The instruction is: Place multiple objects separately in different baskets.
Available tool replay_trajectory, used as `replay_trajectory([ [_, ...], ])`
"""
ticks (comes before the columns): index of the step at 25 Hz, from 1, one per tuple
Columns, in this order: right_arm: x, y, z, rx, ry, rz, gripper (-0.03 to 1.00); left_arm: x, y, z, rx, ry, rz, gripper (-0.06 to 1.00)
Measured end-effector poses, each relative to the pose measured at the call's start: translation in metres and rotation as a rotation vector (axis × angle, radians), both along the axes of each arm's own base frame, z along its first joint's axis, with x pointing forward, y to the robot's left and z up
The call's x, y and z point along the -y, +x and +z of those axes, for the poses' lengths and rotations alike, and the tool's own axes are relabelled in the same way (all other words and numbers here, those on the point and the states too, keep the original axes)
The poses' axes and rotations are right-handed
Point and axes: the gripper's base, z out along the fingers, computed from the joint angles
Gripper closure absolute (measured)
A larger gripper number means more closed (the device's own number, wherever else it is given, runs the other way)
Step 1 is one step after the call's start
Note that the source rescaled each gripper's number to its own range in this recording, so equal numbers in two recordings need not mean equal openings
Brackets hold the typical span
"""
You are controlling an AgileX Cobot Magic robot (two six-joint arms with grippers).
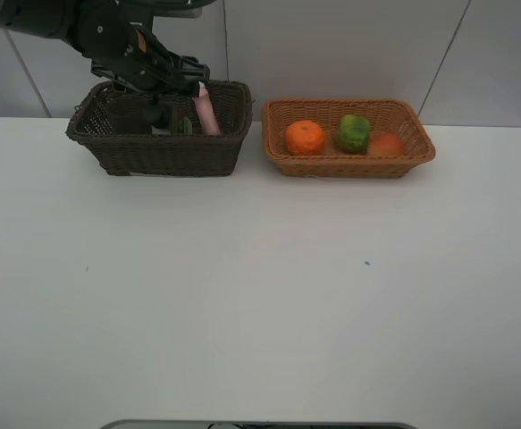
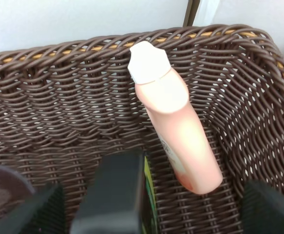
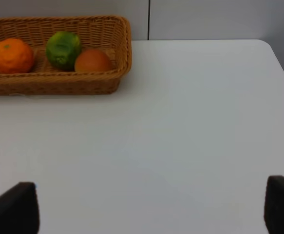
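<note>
Left wrist view shows the left gripper [image 2: 151, 204] with its two dark fingers [image 2: 39, 207] spread wide apart, holding nothing. Between them, touching neither, a pink bottle [image 2: 180, 131] with a white cap [image 2: 147, 62] leans tilted against the back wall of the dark brown basket [image 2: 59, 97], its base on the basket floor. Just beside it stands a dark pump bottle [image 2: 115, 195], and the rim of a mauve cup [image 2: 0, 187] shows near one finger.

From the high camera, the left gripper [image 1: 166, 80] hangs over the dark brown basket [image 1: 162, 152] at the far left of the white table [image 1: 260, 295], with the pink bottle [image 1: 206, 112] leaning inside near the right end.

Beside that basket, apart from it, sits the light tan basket [image 1: 349, 165], holding a tangerine [image 1: 305, 137], a green fruit [image 1: 353, 132] and a peach [image 1: 386, 144] in a row.

The right gripper [image 3: 151, 209] is not seen from the high camera; its own wrist view shows the fingers [image 3: 15, 207] wide open and empty above bare table [image 3: 180, 122], well away from the tan basket [image 3: 59, 83].
</note>
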Motion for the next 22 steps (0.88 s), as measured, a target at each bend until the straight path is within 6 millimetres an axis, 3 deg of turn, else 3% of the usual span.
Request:
replay_trajectory([
  [5, 0.0, 0.0, 0.0, 0.0, 0.0, 0.0, 0.02, 0.0, -0.002, 0.011, 0.02, -0.007, 0.0, 0.01],
  [12, 0.0, 0.0, 0.0, 0.0, 0.0, 0.0, 0.02, -0.004, -0.011, 0.047, 0.087, -0.029, 0.004, 0.01],
  [19, 0.0, 0.0, 0.0, 0.0, 0.0, 0.0, 0.02, -0.014, -0.03, 0.094, 0.131, -0.032, 0.03, 0.01],
  [22, 0.0, 0.0, 0.0, 0.0, 0.0, 0.0, 0.02, -0.021, -0.047, 0.122, 0.183, -0.051, 0.034, 0.01],
])
